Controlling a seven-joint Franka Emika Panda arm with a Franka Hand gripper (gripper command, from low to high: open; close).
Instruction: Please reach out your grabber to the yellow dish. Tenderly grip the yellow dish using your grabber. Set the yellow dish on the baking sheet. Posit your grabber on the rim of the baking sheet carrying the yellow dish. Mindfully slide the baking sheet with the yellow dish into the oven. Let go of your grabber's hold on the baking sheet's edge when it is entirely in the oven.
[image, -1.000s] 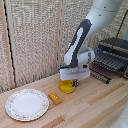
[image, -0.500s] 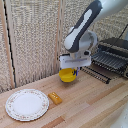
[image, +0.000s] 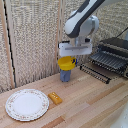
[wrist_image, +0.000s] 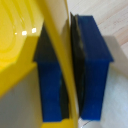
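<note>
My grabber is shut on the rim of the yellow dish and holds it in the air above the wooden table, over a blue cup. In the wrist view the blue fingertips pinch the dish's thin yellow wall between them. The baking sheet, a dark wire rack, sticks out of the open oven at the exterior view's right. The oven's drop-down door lies open below it.
A large patterned white plate lies at the exterior view's left front. An orange-yellow block lies beside it. A woven screen stands behind the table.
The grabber has risen from the table with the yellow dish in it, almost straight up.
</note>
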